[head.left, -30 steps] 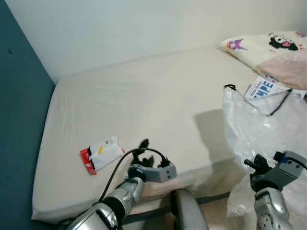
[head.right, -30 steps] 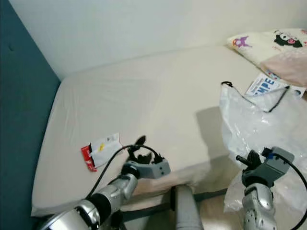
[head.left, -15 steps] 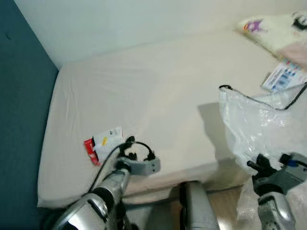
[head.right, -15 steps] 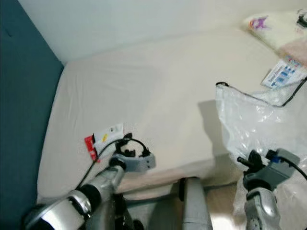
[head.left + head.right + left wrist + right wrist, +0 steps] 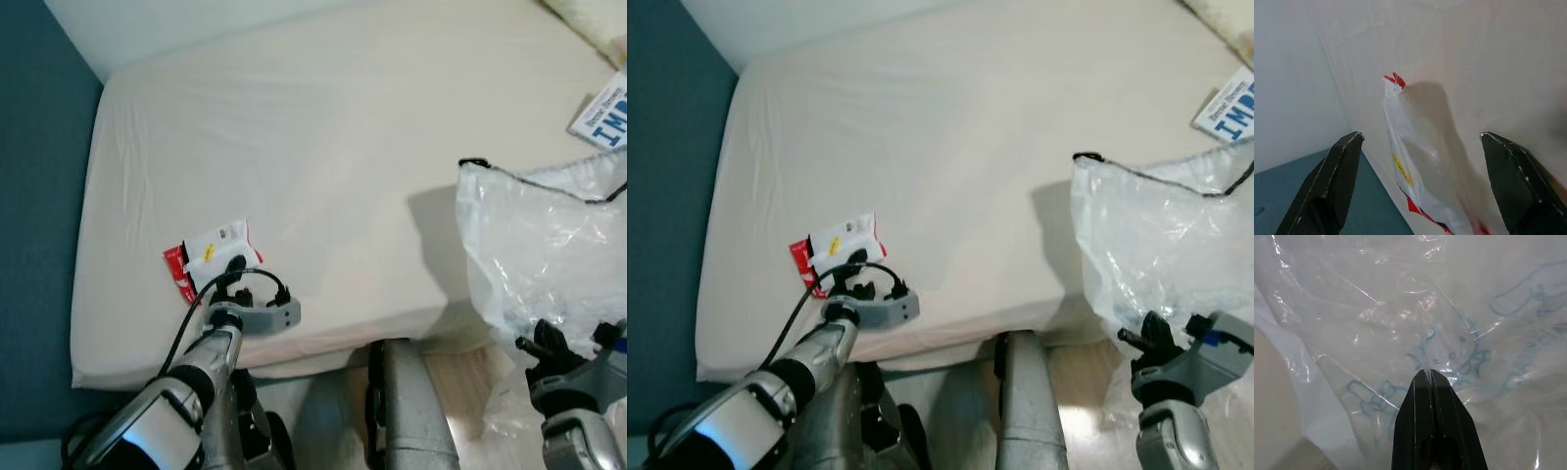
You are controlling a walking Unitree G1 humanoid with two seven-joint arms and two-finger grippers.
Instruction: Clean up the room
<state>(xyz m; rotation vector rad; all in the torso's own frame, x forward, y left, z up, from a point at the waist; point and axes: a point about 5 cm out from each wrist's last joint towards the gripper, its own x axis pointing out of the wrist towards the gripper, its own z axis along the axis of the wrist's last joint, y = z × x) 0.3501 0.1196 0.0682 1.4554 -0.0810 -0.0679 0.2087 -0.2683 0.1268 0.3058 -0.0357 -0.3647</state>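
so the left pincer [image 5: 1420,191] is spread wide open right at the wrapper [image 5: 212,257], a white and red packet lying flat on the bed [image 5: 323,147] near its front left corner. fingers sit either side of it, nothing gripped as far as i can see. right pincer [image 5: 1429,374] is closed tight, fingers pressed together on the clear plastic bag [image 5: 544,245] that's standing open at the bed's right edge. a blue and white paper [image 5: 602,108] lies on the bed just behind the bag. blue wall [image 5: 39,245] runs along the left side.
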